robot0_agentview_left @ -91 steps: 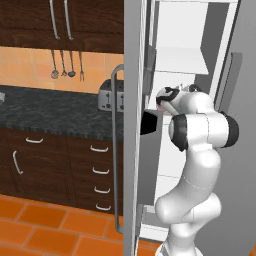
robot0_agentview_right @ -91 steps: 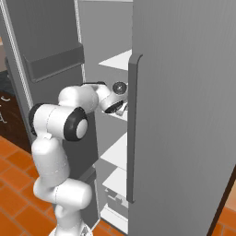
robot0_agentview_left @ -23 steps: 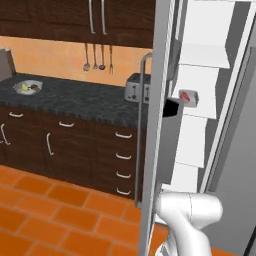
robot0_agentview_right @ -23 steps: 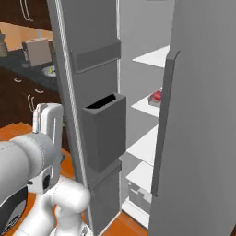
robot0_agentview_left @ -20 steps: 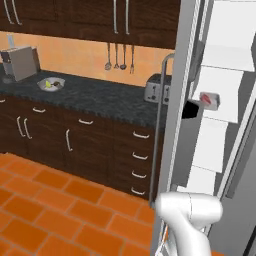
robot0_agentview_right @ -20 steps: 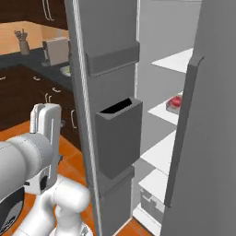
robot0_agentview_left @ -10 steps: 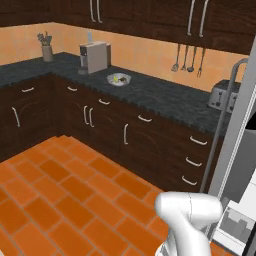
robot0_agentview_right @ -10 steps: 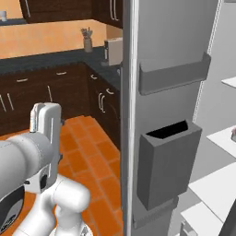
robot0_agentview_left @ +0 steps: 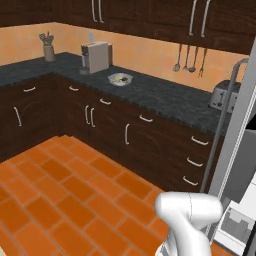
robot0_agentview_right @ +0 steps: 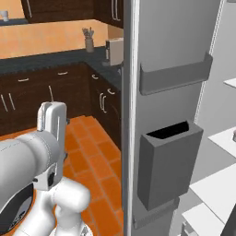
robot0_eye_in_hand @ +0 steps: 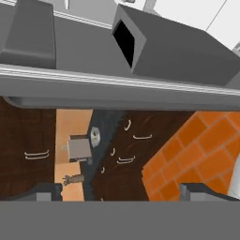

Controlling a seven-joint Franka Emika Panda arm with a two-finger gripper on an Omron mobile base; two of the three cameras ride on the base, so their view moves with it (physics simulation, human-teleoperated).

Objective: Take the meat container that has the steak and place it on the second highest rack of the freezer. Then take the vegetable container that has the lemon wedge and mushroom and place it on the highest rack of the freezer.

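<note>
Vegetable tray (robot0_agentview_left: 120, 78) on counter (robot0_agentview_left: 165, 97) beside coffee machine (robot0_agentview_left: 96, 56), far beyond gripper (robot0_eye_in_hand: 120, 192) | gripper spread wide, empty | freezer door (robot0_agentview_right: 170, 115) alongside.

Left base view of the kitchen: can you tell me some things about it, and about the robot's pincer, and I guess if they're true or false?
1. A tray with something yellow in it sits on the dark counter. True.
2. The floor is blue. False: it is orange tiles.
3. The pincer is open with nothing in it. True.
4. The toaster stands on the floor. False: it stands on the counter.
5. The freezer door is shut. False: it is open, and its bins show.
</note>
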